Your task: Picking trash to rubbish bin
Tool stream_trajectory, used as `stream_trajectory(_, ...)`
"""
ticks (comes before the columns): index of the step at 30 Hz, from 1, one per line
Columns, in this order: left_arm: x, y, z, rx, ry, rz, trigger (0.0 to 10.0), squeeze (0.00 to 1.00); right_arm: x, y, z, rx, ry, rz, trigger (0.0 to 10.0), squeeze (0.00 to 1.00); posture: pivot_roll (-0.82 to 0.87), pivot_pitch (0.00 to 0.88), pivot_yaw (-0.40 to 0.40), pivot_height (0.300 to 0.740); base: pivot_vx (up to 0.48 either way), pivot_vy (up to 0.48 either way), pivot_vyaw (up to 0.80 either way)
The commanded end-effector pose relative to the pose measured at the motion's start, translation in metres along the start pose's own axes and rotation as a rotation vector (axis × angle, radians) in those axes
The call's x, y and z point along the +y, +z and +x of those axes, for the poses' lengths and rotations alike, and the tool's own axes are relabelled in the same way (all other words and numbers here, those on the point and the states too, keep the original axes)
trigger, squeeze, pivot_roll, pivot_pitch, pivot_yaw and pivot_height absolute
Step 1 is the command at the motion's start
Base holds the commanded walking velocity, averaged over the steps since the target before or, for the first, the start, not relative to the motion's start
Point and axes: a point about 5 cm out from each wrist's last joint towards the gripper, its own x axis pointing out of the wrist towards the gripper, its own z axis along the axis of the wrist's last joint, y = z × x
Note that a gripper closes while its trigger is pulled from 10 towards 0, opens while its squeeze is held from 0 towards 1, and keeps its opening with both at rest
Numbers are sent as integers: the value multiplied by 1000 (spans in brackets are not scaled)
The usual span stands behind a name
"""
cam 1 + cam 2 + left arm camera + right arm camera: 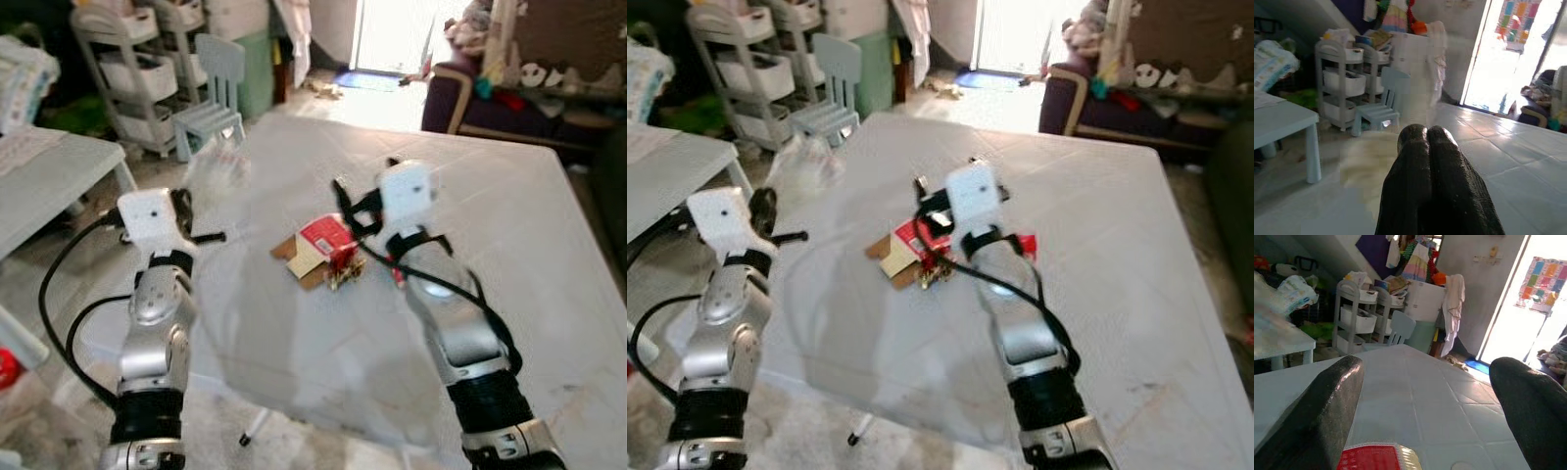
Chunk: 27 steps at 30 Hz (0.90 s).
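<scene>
Our right pincer (343,211) hovers released over the red carton (326,242) mid-table (549,245), likely lining up a grasp. Left pincer (211,237) moves clenched, holding a clear plastic bag, at the table's left edge.

**Red, White and Grey**

The carton (323,243) on the white, grid-lined table (509,235) is red with a brown cardboard flap. Both claws have black fingers (1327,416) on silver arms, each with a white wrist block. The small chair (211,93) is pale blue; the shelf cart (137,69) is light grey. The sofa (446,93) is dark purple. A patchwork of bright squares (1542,276) hangs by the sunlit doorway.
</scene>
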Motion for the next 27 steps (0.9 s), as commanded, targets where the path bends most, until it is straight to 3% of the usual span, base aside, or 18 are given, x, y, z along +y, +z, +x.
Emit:
stream_trajectory(1, -8, 5, -1, -25, -21, 6, 0, 0, -8, -1, -1, 9, -14, -17, 10000, 0, -23, 5, -46, 740, 0, 0, 0)
stream_trajectory(4, -9, 5, -1, -26, -22, 7, 0, 0, -10, -5, -1, 36, 4, -29, 10000, 0, -23, 7, -47, 740, 0, 0, 0)
stream_trajectory(8, -10, -1, -7, -9, -37, 50, 0, 0, -18, -25, -1, 164, 33, -75, 10000, 0, -24, 11, -54, 740, 0, 0, 0)
stream_trajectory(12, -10, -3, -11, -2, -45, 66, 0, 0, -19, -28, -1, 184, 39, -74, 10000, 0, -21, 13, -57, 740, 0, 0, 0)
stream_trajectory(16, -7, -24, -42, 62, -84, 140, 0, 0, -28, -47, 1, 268, 37, -89, 10000, 0, -2, 25, -73, 740, 0, 0, 0)
stream_trajectory(27, -6, -34, -72, 110, -80, 158, 0, 0, -32, -69, 7, 367, 19, -112, 10000, 0, 27, 50, -99, 740, 0, 0, 0)
